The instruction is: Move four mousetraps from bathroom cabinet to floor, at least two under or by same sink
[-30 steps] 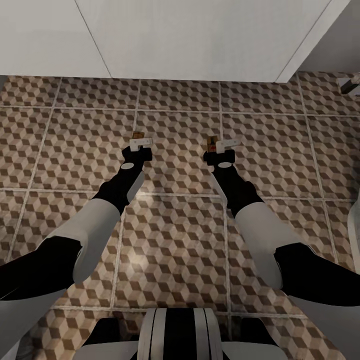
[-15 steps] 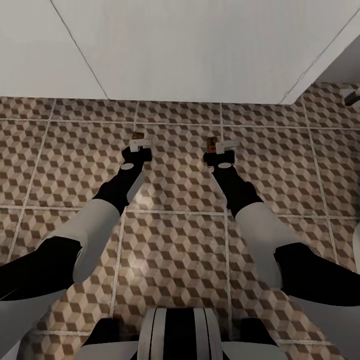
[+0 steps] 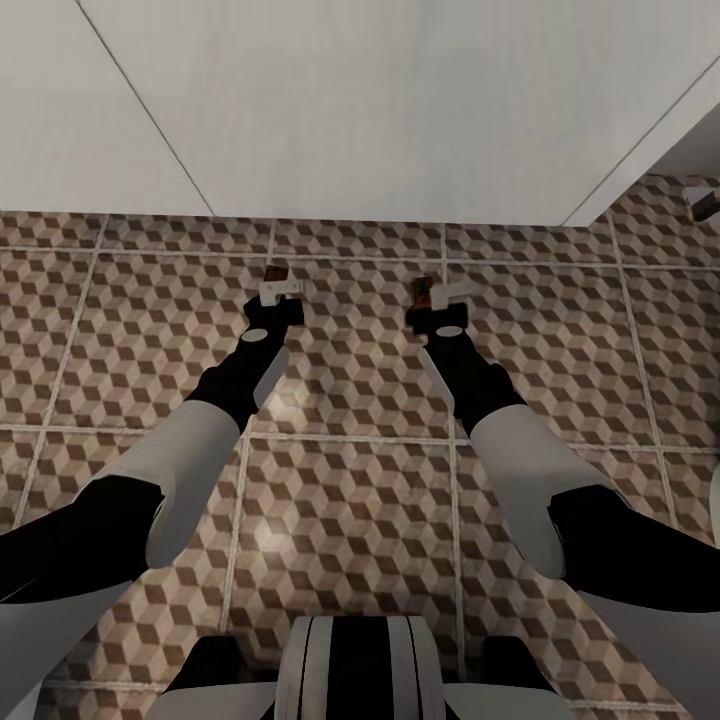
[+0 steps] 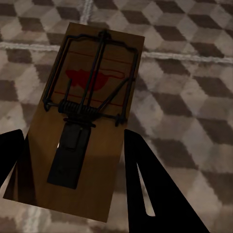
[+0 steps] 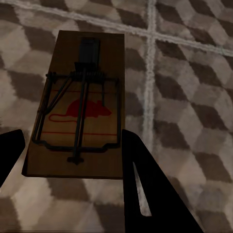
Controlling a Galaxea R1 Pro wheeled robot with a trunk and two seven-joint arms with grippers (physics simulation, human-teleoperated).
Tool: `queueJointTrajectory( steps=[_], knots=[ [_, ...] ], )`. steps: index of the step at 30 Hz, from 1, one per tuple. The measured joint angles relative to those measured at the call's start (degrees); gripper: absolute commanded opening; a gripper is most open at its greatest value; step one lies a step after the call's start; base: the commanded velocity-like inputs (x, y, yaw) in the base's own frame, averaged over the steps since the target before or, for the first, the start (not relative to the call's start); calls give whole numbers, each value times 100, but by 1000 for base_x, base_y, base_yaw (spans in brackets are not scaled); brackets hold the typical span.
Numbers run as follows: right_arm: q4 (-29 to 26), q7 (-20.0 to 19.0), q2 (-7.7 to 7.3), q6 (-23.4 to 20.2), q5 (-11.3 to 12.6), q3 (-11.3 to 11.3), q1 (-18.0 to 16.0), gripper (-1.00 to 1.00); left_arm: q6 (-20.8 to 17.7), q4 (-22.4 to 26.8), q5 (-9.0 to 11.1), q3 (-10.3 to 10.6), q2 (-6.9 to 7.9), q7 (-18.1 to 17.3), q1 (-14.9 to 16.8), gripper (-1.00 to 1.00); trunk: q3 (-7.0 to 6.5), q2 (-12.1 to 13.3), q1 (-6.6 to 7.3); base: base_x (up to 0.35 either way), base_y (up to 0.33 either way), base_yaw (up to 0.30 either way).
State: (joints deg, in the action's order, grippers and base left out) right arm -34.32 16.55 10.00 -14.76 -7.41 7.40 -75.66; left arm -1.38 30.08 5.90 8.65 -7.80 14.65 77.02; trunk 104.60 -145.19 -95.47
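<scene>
Though tiny overhead, red-marked mousetrap (image 4: 82,126) in left hand (image 4: 73,189).

Head overhead; wrists close above bathroom floor (image 3: 350,480)

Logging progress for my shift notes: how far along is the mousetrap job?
Done: two traps are out of the cabinet. In hand: the left claw grips one mousetrap, the right claw another, both held above the bathroom floor. Left: setting them down by the sink; the other two traps aren't visible.
</scene>
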Motion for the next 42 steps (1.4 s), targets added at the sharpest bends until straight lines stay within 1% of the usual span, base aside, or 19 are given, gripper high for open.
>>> queueJointTrajectory(
  steps=[6,15,23,29,35,42],
  knots=[
    [-5,-157,0,-346,1,-13,0,-100,0,-7,0,2,-2,-2,-12,-100,0,0,0,1,0,0],
    [-7,-186,0,-601,13,-14,-24,-100,1,-14,3,4,-6,-11,-78,-100,0,0,0,0,0,0],
    [-7,-225,0,-646,17,-14,-23,-100,0,-13,1,2,-2,-8,-133,-100,0,0,0,7,0,0],
    [-7,-269,0,-641,17,-8,-18,-100,0,-28,6,1,-1,-25,-148,-100,0,0,2,150,0,0],
    [-7,-283,0,-630,17,-6,-18,-100,0,-102,8,1,-3,-33,-230,-100,0,0,0,56,0,0],
    [-7,-283,0,-626,17,-6,-18,-100,0,-244,10,1,-7,-43,-249,-100,0,0,0,5,0,0]
  ],
)
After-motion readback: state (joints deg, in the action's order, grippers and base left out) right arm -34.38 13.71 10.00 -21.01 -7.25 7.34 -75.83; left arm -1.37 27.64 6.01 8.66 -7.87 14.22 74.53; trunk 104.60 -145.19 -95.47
